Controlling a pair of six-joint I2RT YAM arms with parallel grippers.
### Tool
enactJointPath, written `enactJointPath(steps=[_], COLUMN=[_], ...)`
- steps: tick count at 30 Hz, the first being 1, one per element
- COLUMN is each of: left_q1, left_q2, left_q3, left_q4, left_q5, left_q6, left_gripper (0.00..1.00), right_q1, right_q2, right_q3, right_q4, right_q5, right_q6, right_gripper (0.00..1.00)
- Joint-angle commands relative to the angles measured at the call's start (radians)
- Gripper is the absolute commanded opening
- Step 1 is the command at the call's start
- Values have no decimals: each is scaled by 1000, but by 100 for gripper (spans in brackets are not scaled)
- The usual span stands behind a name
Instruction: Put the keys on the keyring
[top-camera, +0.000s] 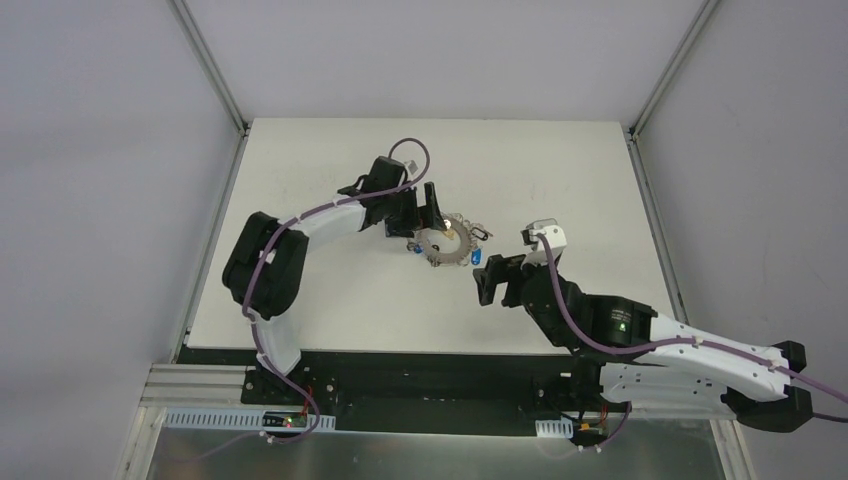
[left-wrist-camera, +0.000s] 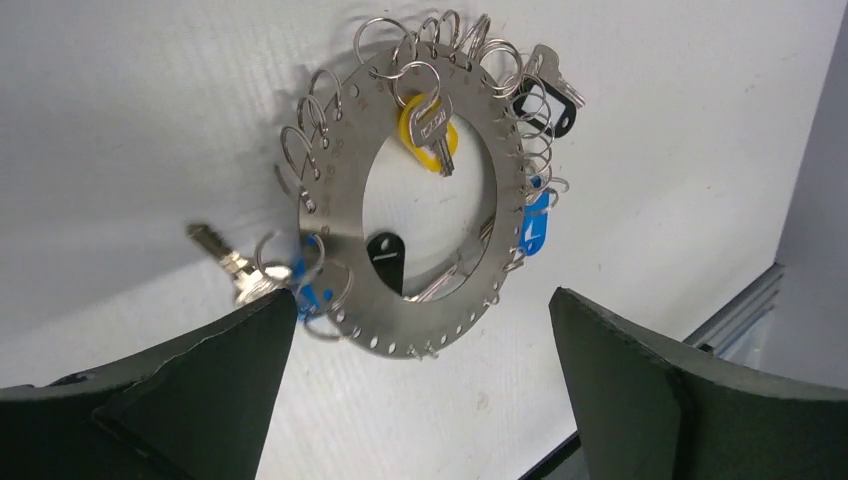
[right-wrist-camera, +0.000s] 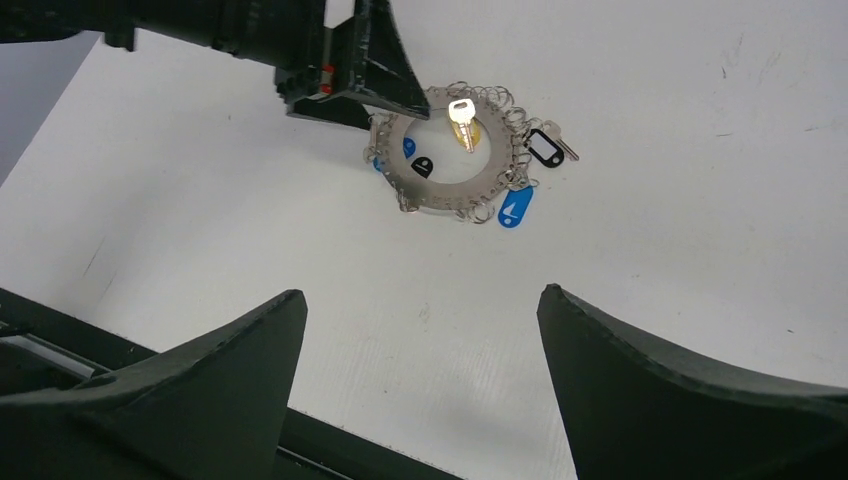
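Observation:
The keyring (left-wrist-camera: 330, 225) is a flat silvery ring fringed with small loops, lying on the white table; it also shows in the top view (top-camera: 437, 258) and the right wrist view (right-wrist-camera: 440, 190). A yellow-headed key (left-wrist-camera: 430, 125) lies at its inner edge, its head on a small loop. A blue-headed key (left-wrist-camera: 228, 262) lies at the ring's outer edge, partly hidden by my left finger. My left gripper (left-wrist-camera: 422, 295) is open and empty, just above the ring's near edge. My right gripper (right-wrist-camera: 422, 291) is open and empty, a short way from the ring.
A blue tag (left-wrist-camera: 535, 225) and a black tag (left-wrist-camera: 548, 108) with a small key hang from loops on the ring's far side. Another black tag (left-wrist-camera: 385, 255) lies inside the ring. The table's edge rail (left-wrist-camera: 740, 300) lies to the right.

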Motion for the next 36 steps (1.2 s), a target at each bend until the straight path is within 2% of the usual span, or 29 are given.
enactJointPath(steps=[1, 4, 12, 19, 22, 28, 36], left_q1=[8, 8, 8, 8, 8, 8, 8], left_q2=[-181, -278, -564, -815, -904, -1053, -1165], left_q3=[61, 46, -61, -144, -145, -155, -198], left_q4=[-210, -276, -352, -401, -451, -515, -550], left_q5=[-135, -204, -338, -409, -440, -520, -541], left_q6=[144, 183, 242, 269, 286, 325, 373], left_gripper=[99, 99, 99, 99, 99, 99, 99], right_q1=[-40, -82, -160, -209, -211, -211, -211], right_q2=[-5, 15, 192, 263, 281, 346, 432], right_q3=[7, 23, 140, 221, 242, 296, 377], right_q4=[-20, -33, -95, -38, 5, 30, -7], right_q5=[54, 34, -12, -40, 6, 193, 235], right_q6=[95, 112, 72, 40, 42, 60, 65], right_gripper=[93, 99, 99, 99, 99, 99, 99])
